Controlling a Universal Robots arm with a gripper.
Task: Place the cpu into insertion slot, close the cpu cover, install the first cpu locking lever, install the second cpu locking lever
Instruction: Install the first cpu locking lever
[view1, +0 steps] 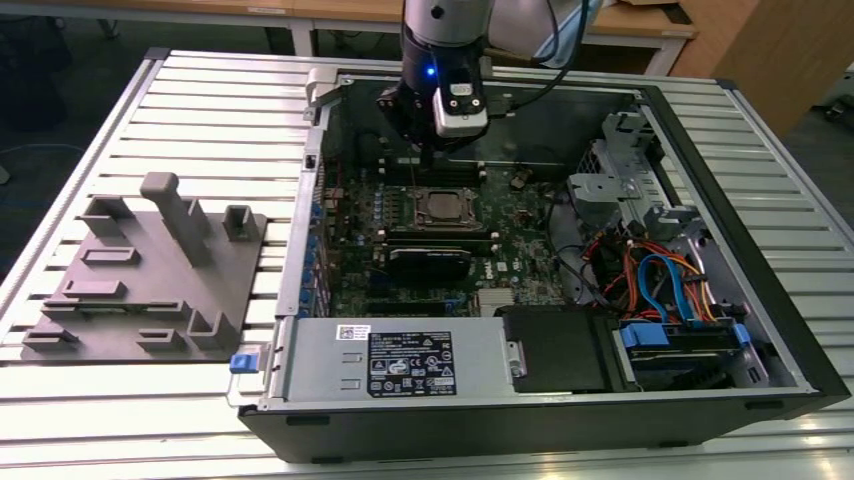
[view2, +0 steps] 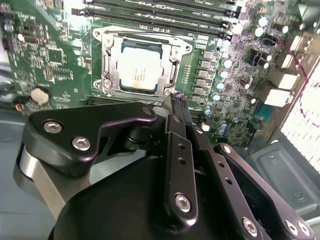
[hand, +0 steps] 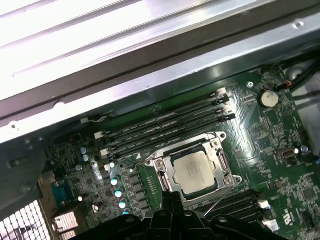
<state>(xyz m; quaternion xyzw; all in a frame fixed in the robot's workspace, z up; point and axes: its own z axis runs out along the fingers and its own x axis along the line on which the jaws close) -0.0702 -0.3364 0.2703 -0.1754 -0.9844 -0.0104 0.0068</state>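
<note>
The cpu (view2: 140, 70) (hand: 196, 171) lies flat in the insertion slot (view1: 445, 209) on the green board, its silvery top facing up. The cpu cover (view2: 106, 65) (hand: 220, 159) is down around it, framing the chip. A thin wire locking lever (hand: 220, 201) angles away from one corner of the socket. My gripper (view1: 426, 154) (view2: 177, 100) (hand: 172, 199) hangs above the board just beside the socket, on the memory-slot side toward the back of the case. Its fingers are pressed together with nothing between them.
The open computer case (view1: 747, 250) surrounds the board. Long black memory slots (hand: 165, 127) flank the socket. A black card (view1: 424, 262) sits in front of it, cables (view1: 654, 280) and a drive cage at the exterior view's right. A grey fixture plate (view1: 147, 270) lies on the table at the left.
</note>
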